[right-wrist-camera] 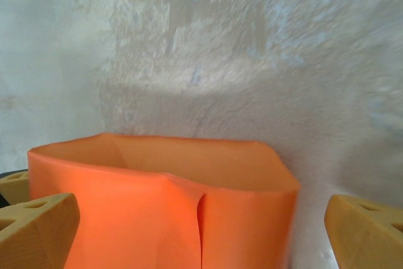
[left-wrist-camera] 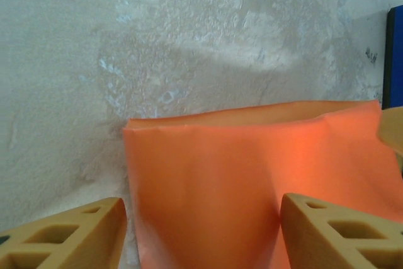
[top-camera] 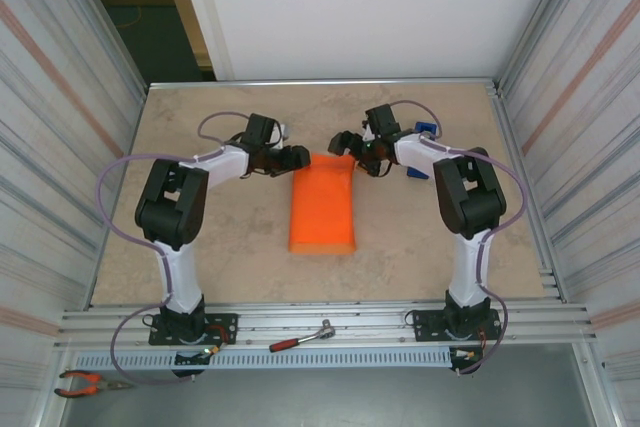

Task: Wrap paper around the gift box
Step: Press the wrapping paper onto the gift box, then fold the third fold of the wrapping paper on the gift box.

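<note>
Paper is laid folded on worktop | left hand is held released at its far end | right hand likewise released

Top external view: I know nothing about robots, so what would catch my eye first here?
The bright orange paper grabs the eye first, a long parcel lying in the middle of the beige table. Next come the two arms, with the left gripper and the right gripper both open at the parcel's far end. There the wrist views show the paper standing up as a hollow, unsealed sleeve.
</note>
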### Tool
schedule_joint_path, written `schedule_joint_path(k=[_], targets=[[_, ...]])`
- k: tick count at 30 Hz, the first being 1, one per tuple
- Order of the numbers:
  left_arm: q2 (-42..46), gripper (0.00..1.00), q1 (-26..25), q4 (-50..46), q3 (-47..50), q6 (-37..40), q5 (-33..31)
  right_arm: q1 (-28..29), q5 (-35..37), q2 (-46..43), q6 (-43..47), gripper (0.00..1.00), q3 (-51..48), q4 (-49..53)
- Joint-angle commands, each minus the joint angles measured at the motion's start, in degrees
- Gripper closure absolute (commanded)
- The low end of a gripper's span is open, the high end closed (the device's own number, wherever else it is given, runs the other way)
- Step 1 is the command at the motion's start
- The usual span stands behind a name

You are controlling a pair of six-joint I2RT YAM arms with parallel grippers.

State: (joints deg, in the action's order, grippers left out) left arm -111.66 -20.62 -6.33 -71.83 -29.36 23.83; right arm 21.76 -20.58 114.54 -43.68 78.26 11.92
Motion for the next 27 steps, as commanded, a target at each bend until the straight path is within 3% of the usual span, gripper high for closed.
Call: schedule_joint_path(k=[1, 8, 12, 16, 22, 27], targets=[[5.79, 0.3, 1.59, -0.61, -2.24, 1.25, 0.84, -0.58, 7.61, -9.06, 2.81, 0.02, -2.24, 4.69], [20.96, 0.26, 2.08, -0.07, 10.43, 0.54, 0.62, 1.74, 7.71, -23.35, 3.82, 0.02, -16.69, 3.6], [32.71, 0.25, 0.07, 0.55, 23.47, -1.46, -2.05, 7.46, 10.91, -32.37, 3.69, 0.02, -24.76, 5.53], [41.48, 0.23, -5.42, -1.45, 32.13, -1.04, -6.11, 14.67, 14.85, -38.47, 2.61, 0.02, -29.53, 8.28], [43.6, 0.23, -15.58, -1.46, 35.55, 0.11, -14.27, 20.83, 19.6, -39.88, -0.7, 0.01, -33.18, 8.13], [41.8, 0.24, -18.35, -0.23, 36.21, 1.82, -17.78, 21.25, 17.83, -36.53, -1.38, 0.04, -34.83, 4.95]])
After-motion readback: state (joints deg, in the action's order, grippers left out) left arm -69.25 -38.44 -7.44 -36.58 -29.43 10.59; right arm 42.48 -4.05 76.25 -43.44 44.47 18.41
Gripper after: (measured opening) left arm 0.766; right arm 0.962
